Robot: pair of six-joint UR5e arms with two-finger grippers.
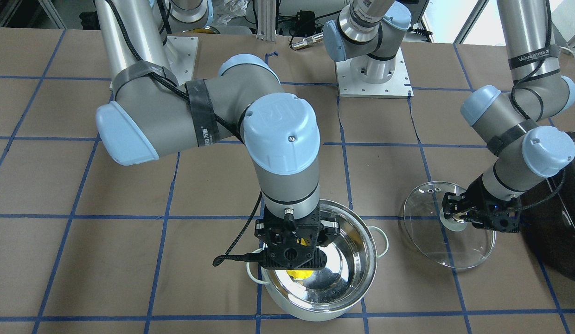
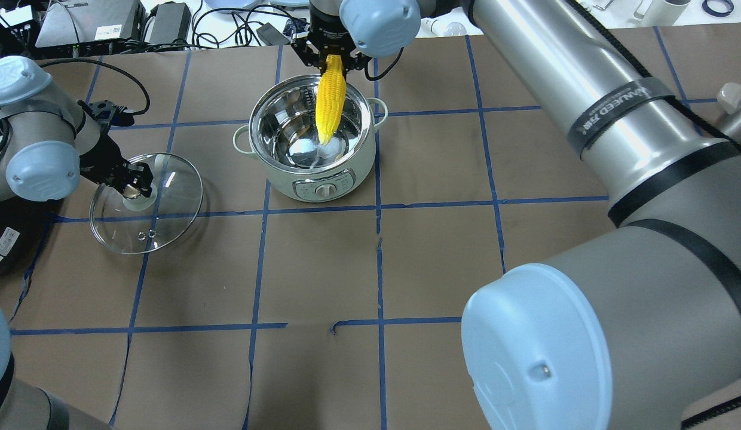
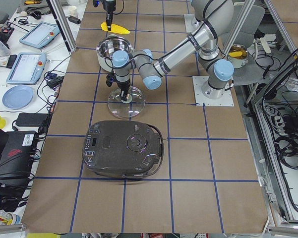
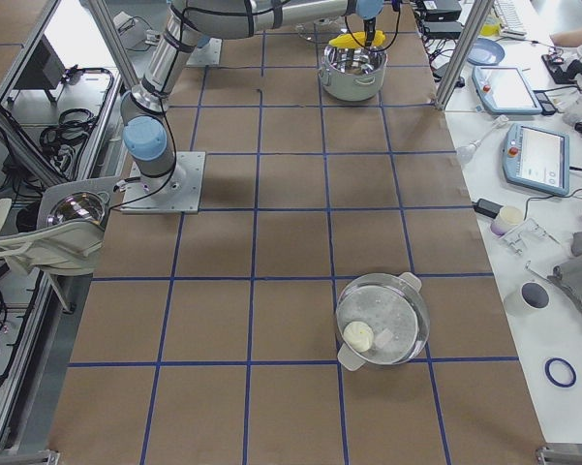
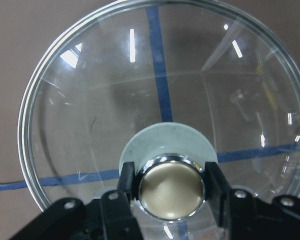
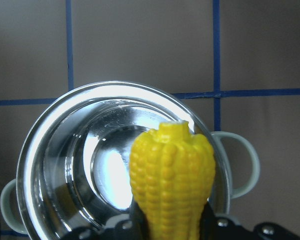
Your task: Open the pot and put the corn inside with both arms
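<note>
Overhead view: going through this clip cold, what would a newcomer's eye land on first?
The bright yellow corn, held roughly level in the right hand over the open pot at the far side of the view. Next, the glass lid off to the robot's left of the pot, gripped by its knob in the left hand.

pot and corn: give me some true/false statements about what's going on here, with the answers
1. The right claw holds the corn over the open pot. True.
2. The glass lid sits on the pot. False: it is off, well apart from the pot.
3. The left claw is shut on the lid's knob. True.
4. The dark appliance stands between pot and lid. False: the lid is between the pot and the appliance.
</note>
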